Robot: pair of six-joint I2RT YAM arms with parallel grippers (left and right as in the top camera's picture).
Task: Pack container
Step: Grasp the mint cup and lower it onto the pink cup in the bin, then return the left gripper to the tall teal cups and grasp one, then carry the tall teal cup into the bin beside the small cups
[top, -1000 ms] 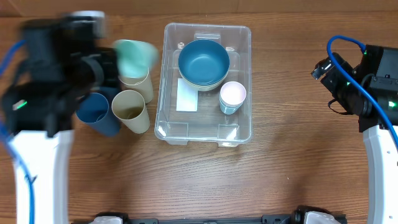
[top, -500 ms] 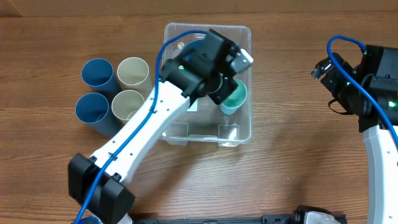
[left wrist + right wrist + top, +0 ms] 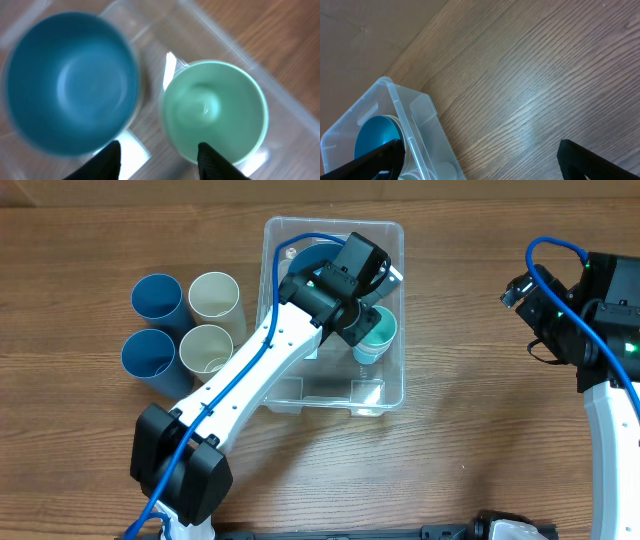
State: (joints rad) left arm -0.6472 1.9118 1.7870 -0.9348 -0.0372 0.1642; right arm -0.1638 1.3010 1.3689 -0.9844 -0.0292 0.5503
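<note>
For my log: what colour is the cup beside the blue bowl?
The cup is mint green, clearest in the left wrist view.

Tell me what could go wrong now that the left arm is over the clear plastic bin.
1. The left gripper hangs open with one finger overlapping the rim of the mint green plastic cup; withdrawing carelessly could snag and tip it.
2. That cup stands close beside the round blue bowl inside the clear rectangular plastic container, so a nudge might knock them together.

Overhead looks straight down; left wrist peers close into the container — right wrist sees its corner from afar.
</note>
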